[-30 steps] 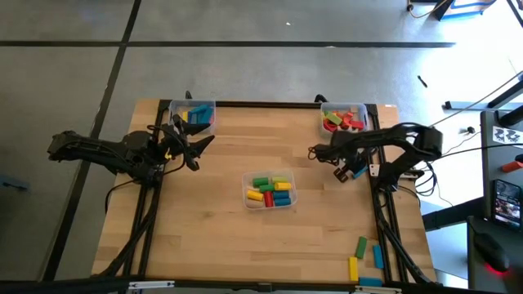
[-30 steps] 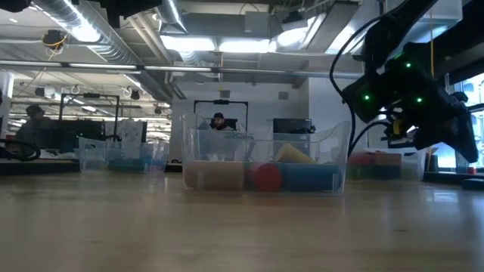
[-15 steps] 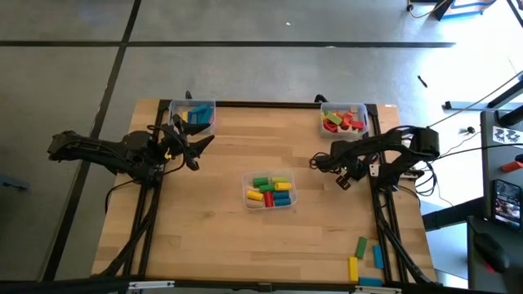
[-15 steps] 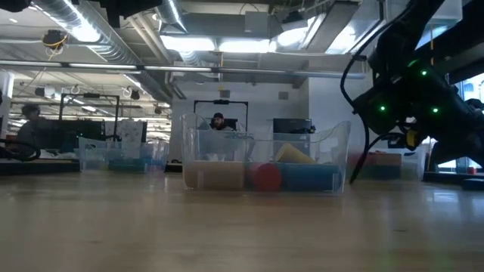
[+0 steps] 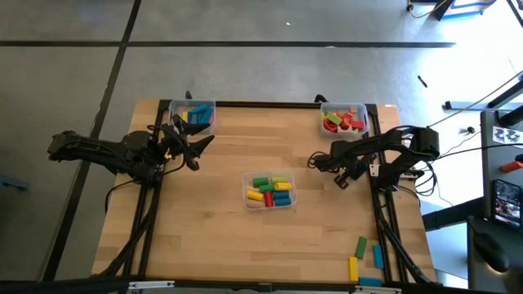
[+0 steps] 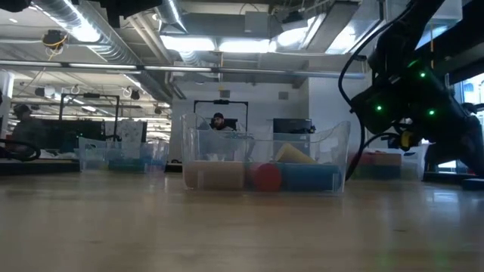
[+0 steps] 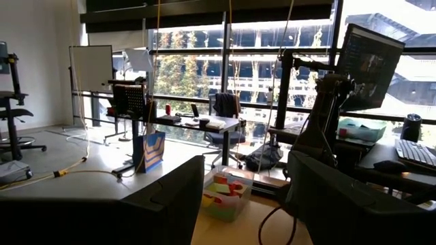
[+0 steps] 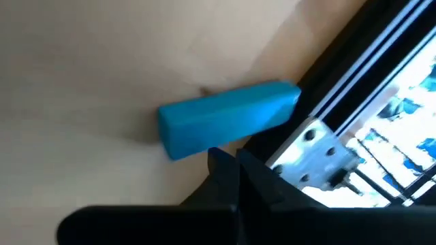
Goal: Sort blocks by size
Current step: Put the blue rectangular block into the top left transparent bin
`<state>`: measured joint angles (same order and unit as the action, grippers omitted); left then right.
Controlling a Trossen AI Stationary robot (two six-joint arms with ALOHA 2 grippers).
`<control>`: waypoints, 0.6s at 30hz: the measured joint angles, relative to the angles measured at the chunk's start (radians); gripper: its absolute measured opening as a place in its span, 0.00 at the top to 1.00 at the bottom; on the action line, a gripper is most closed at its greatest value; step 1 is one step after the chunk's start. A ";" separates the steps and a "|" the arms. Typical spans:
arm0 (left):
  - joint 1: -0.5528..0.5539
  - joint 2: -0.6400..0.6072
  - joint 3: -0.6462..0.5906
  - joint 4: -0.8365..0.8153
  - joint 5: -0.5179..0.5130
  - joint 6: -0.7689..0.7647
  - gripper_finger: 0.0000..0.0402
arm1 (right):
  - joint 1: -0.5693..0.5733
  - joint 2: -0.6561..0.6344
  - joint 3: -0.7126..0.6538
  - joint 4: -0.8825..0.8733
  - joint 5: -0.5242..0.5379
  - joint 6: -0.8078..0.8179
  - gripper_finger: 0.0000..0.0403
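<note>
A blue block (image 8: 225,119) lies flat on the wood beside the table's right edge rail (image 8: 340,88). My right gripper (image 8: 233,160) (image 5: 343,181) is shut, slants down, and its tips stand at the block's long side. My left gripper (image 5: 196,147) (image 7: 245,204) hangs open over the table's far left with nothing between its fingers. Several green, yellow, red and blue blocks lie in the clear middle bin (image 5: 270,191) (image 6: 265,162). My right gripper has its shut fingertips (image 8: 221,158) right at the blue block's long side (image 8: 204,139), slanting down from above. Whether they touch the block, I cannot tell. The block lies flat on the table.
A clear bin (image 5: 193,116) with blue and yellow blocks stands at the far left. Another bin (image 5: 344,118) (image 7: 225,194) with red, green and pink blocks stands at the far right. Loose green (image 5: 360,245), yellow (image 5: 354,268) and blue (image 5: 377,256) blocks lie at the near right corner.
My right gripper has sunk toward the table near its right edge, staying shut, and is still moving slowly.
</note>
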<state>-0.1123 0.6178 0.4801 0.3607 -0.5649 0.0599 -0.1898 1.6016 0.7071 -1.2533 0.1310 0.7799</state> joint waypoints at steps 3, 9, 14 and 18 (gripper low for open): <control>0.000 0.000 0.000 0.000 0.000 0.000 0.48 | 0.000 0.000 0.000 0.000 0.032 -0.002 0.99; 0.000 0.000 0.000 0.000 0.000 0.000 0.48 | 0.000 0.000 0.001 0.039 0.059 -0.002 0.99; 0.000 0.000 0.000 -0.001 0.000 0.000 0.48 | 0.001 0.004 0.001 0.054 0.053 -0.002 0.99; 0.000 0.000 0.000 -0.001 0.000 0.000 0.48 | 0.001 0.004 0.000 0.079 0.030 -0.002 0.99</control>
<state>-0.1123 0.6178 0.4801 0.3599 -0.5648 0.0601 -0.1890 1.6054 0.7074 -1.1742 0.1614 0.7784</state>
